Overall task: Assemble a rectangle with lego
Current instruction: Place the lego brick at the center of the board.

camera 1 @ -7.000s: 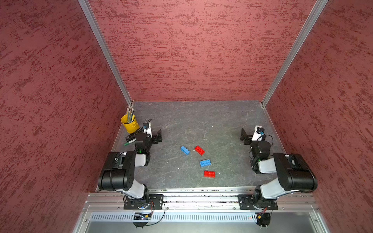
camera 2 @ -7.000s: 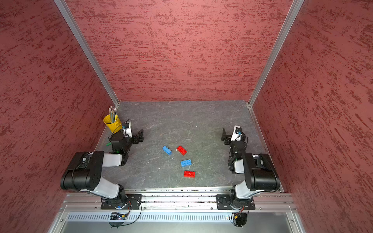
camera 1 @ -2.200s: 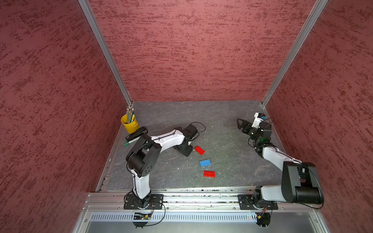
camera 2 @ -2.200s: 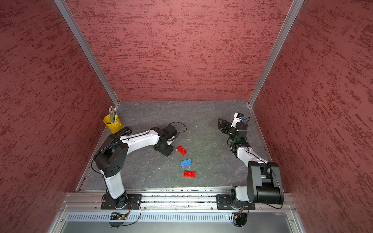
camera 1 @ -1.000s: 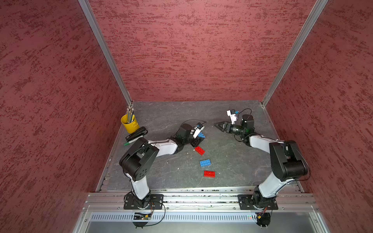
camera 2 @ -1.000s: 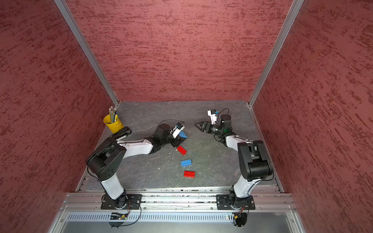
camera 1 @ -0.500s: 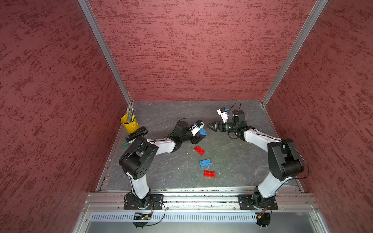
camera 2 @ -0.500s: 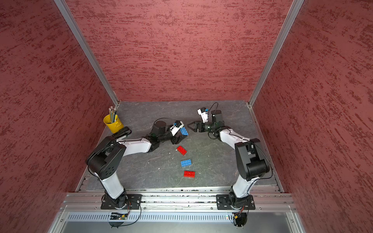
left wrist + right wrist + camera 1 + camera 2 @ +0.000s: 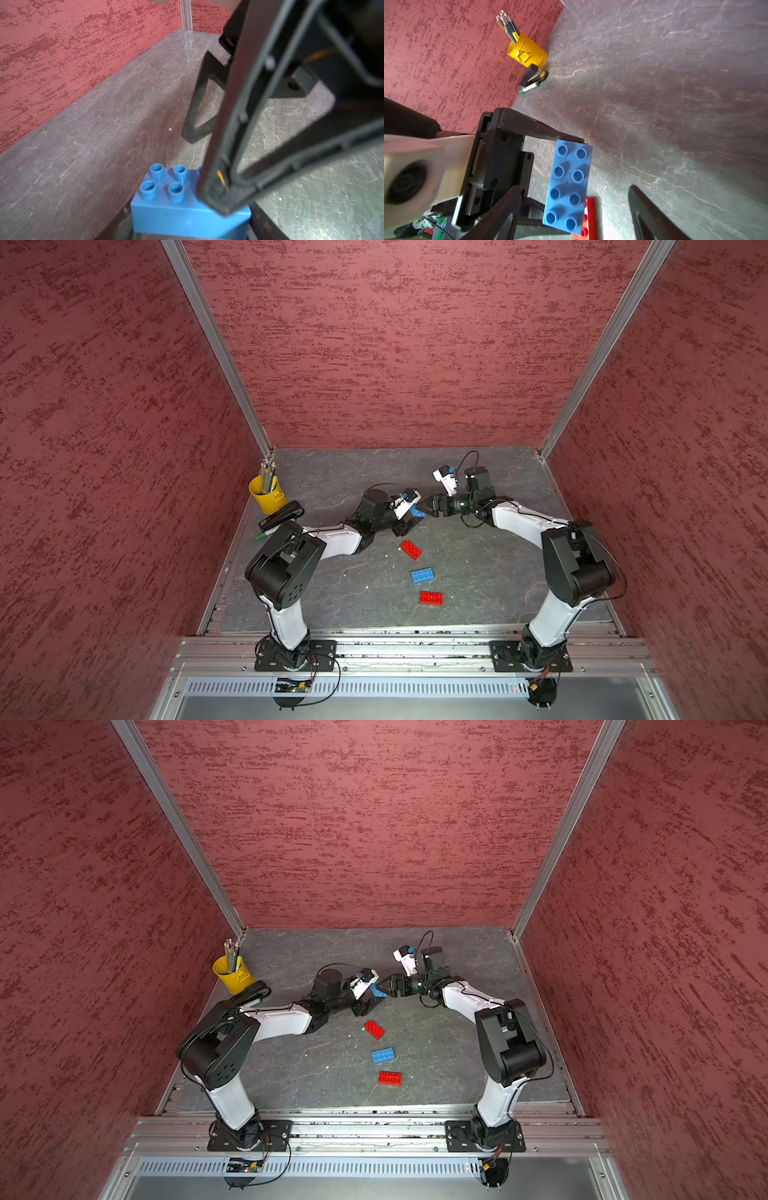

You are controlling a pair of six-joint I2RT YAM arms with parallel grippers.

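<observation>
The blue brick [image 9: 569, 182] is held clear of the desk [image 9: 332, 472] by the left tool [image 9: 412, 517], which is closed on it; in the right wrist view one of its fingers is seen against a short end. The right tool [image 9: 429, 506] is presented from the opposite side with its jaws spread, one on each side of the brick's long faces, and neither appears to touch. The step is judged to be a transfer between tools. The right jaws should be centred on the long faces and squared to them before they are closed. The studs are to be left uncovered. Contact with the left fingers is to be avoided. Release by the left tool is advised only once the new grip is firm, as smooth plastic may slip or twist. A red brick [image 9: 410, 549], a second blue brick [image 9: 423, 576] and a second red brick [image 9: 431, 598] lie apart on the desk. Nothing is joined yet.
</observation>
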